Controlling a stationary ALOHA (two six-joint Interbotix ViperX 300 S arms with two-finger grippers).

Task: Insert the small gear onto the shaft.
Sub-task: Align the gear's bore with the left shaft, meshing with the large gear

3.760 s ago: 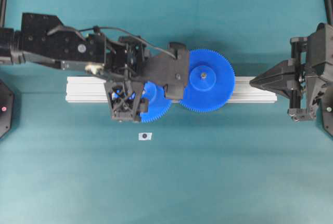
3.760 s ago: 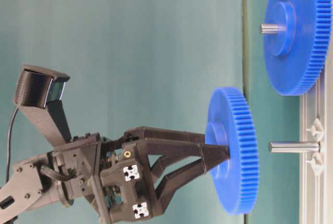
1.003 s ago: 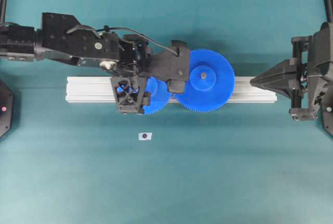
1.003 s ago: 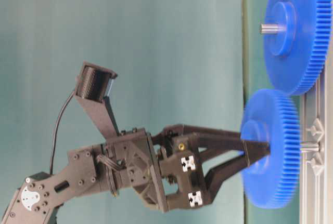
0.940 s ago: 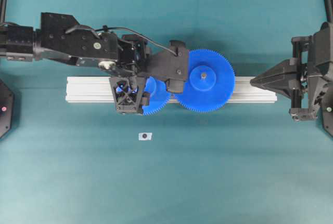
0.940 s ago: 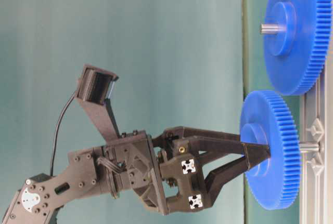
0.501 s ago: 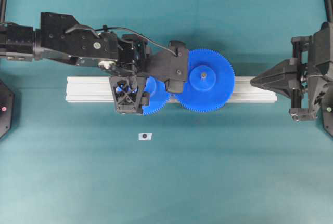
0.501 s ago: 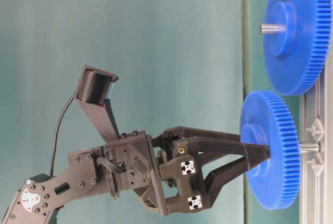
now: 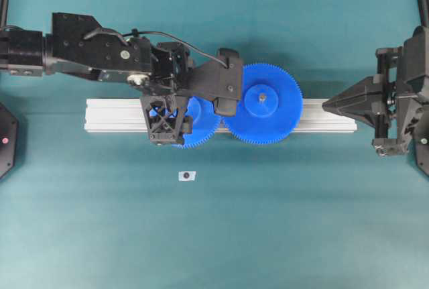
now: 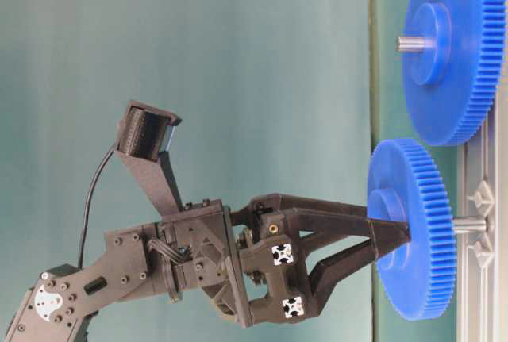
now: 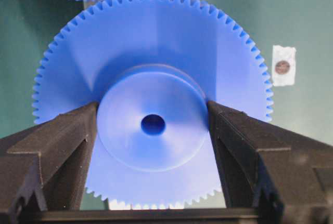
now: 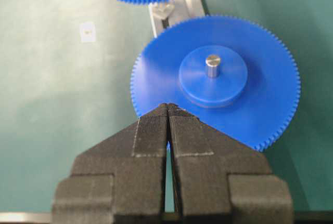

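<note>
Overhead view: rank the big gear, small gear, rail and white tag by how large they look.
1. aluminium rail, the longest thing there, though partly covered.
2. large gear.
3. small gear, mostly hidden under the left end effector, so its rank rests on the visible arc.
4. white tag, by far the smallest.

A bright blue small gear with fine teeth around its rim sits beside a larger gear of the same blue. Both lie over a pale silver rail on a plain teal table. Near the rail lies a white tag with a dark dot. Both grippers are matte black; the shaft is grey metal.
</note>
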